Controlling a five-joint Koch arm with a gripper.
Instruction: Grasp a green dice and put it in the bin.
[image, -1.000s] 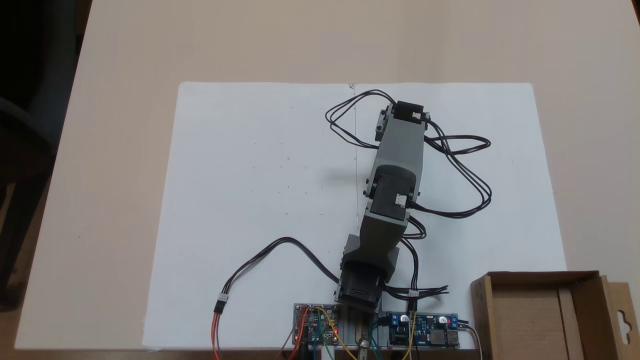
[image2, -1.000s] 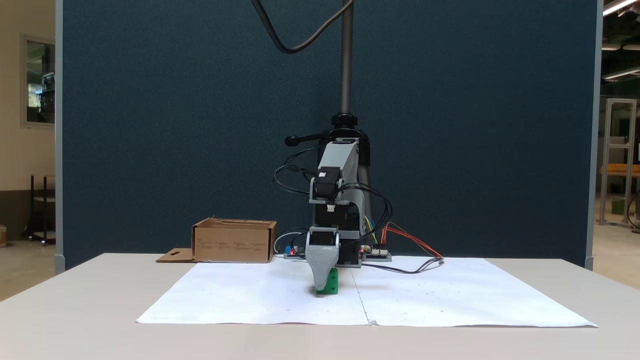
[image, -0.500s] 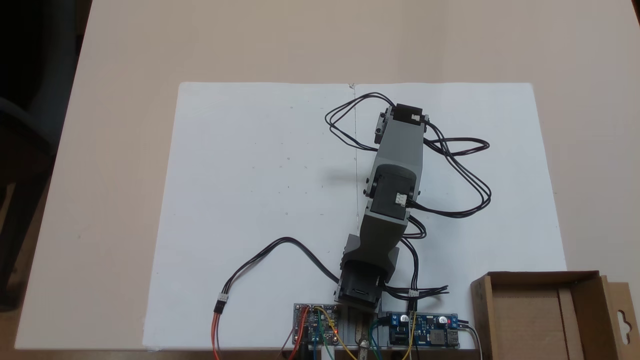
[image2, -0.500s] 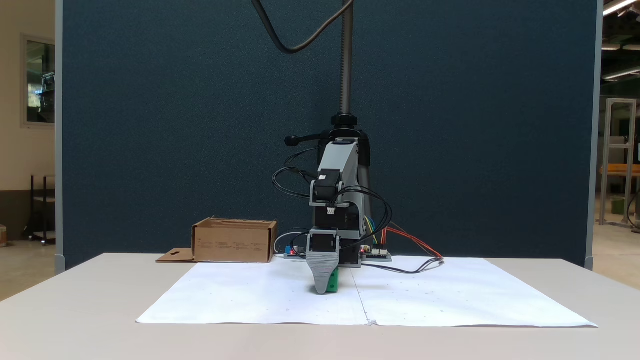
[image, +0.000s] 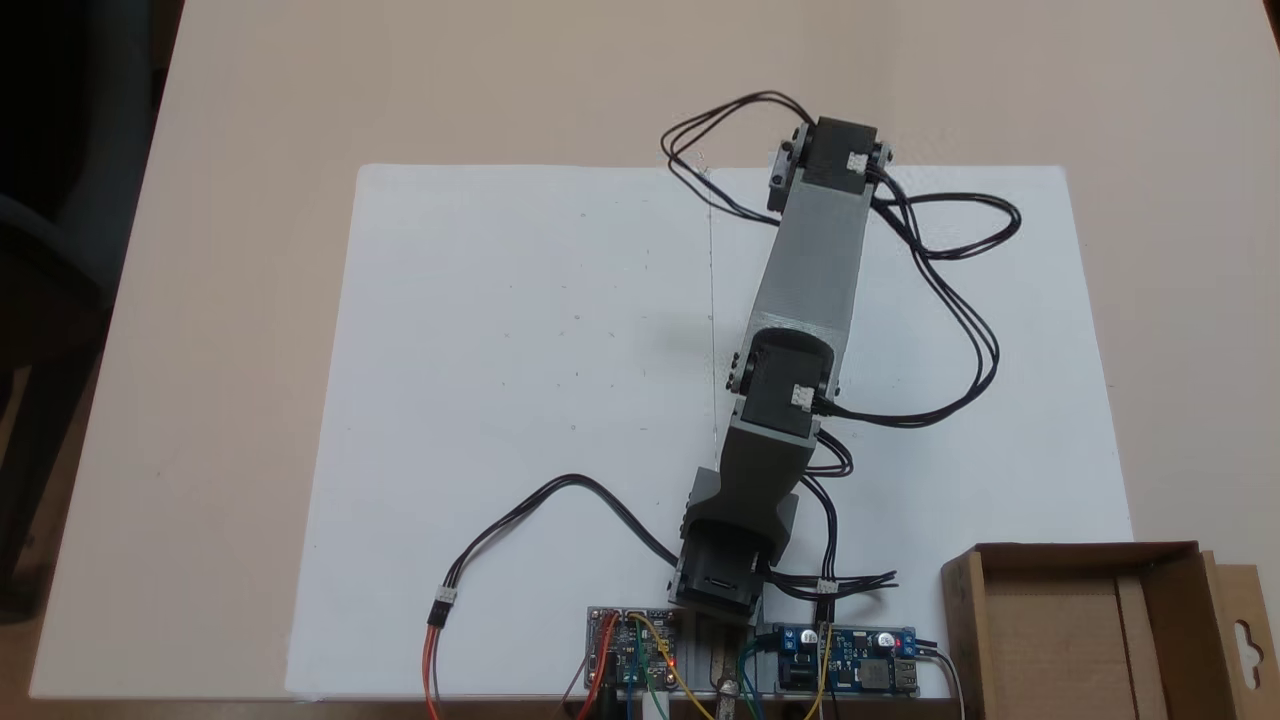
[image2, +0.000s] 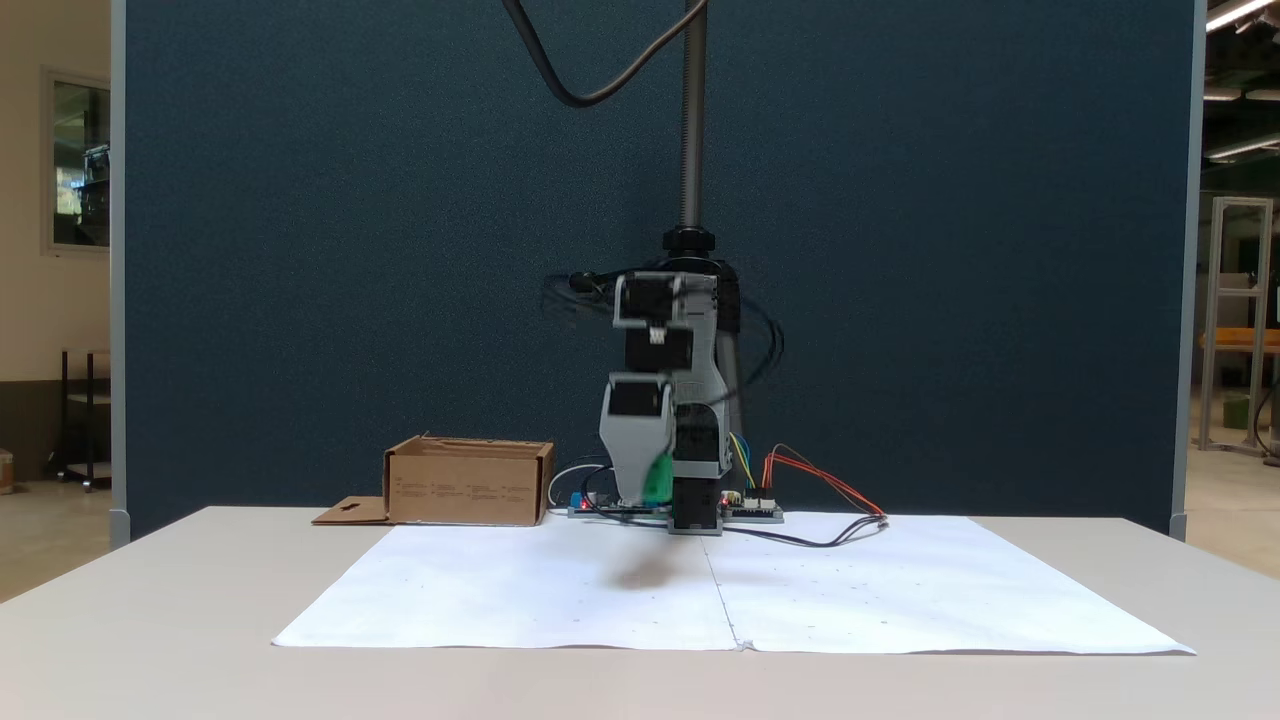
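Off to the left in the front-on fixed view: 1 bin (image2: 468, 483), brown cardboard, sitting on the worktop (image2: 150, 600) beside the white paper (image2: 520, 590), flap lying flat at its left. Centre of that view, motion-blurred: pincer (image2: 650, 488) up in the air, clamped on 1 green dice (image2: 657, 482), well clear of the paper, smudge of shadow below. Jaw gap too blurred to read further. Behind it, camera pole and blue screen.

Looking down in the other fixed view: arm (image: 810, 270) stretched across the paper (image: 520, 350), covering whatever hangs beneath. 2 circuit boards (image: 630, 648) at the bottom edge, black cable loops to the right, bin (image: 1090, 625) in the bottom right corner, bare inside as far as visible.
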